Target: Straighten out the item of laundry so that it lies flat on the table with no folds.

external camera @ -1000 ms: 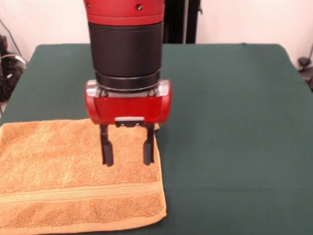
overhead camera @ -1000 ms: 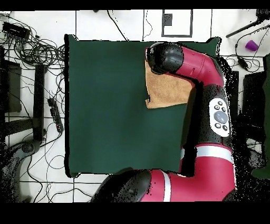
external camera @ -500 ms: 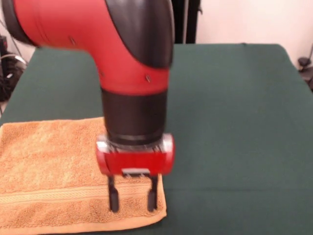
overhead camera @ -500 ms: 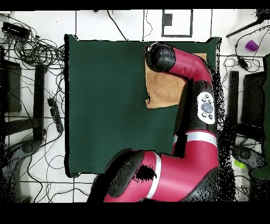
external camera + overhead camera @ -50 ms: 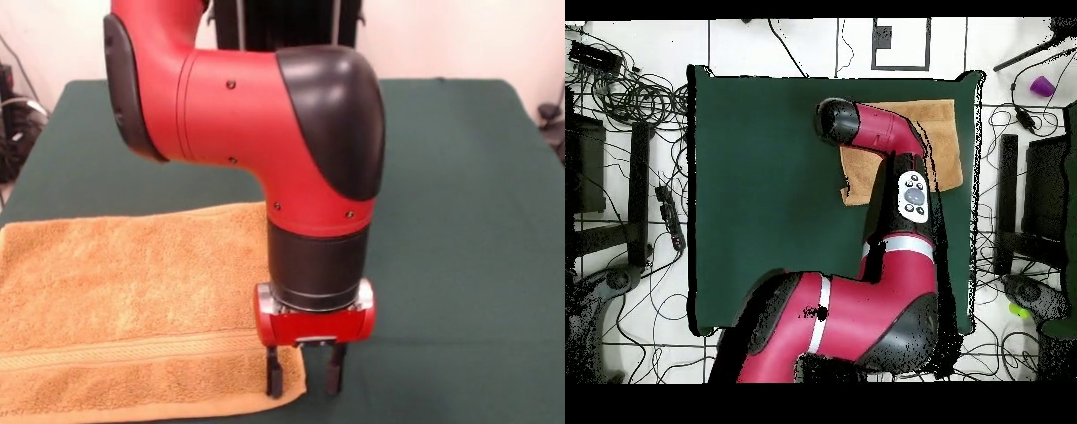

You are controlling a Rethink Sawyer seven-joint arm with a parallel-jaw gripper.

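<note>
The item of laundry [image 5: 132, 300] is an orange-tan towel lying on the green table [image 5: 459, 221], at the front left in the front view, with a woven band along its near edge. Its left side runs out of the picture and the arm hides part of its far right corner. My gripper [image 5: 305, 382] stands open, low over the towel's near right corner. One fingertip [image 5: 274, 382] is over the cloth, the other is just off it over the table. In the overhead view the towel [image 5: 940, 125] shows at the table's [image 5: 765, 200] upper right, and the arm's wrist covers the gripper.
The towel's near hem lies close to the table's front edge. Cables and equipment [image 5: 625, 90] crowd the floor around the table in the overhead view, and a small purple object [image 5: 1043, 86] sits on the floor at the upper right.
The gripper has travelled from over the towel's right part toward its near right corner and come lower. The arm's elbow has swung across the towel. The towel has not moved.
</note>
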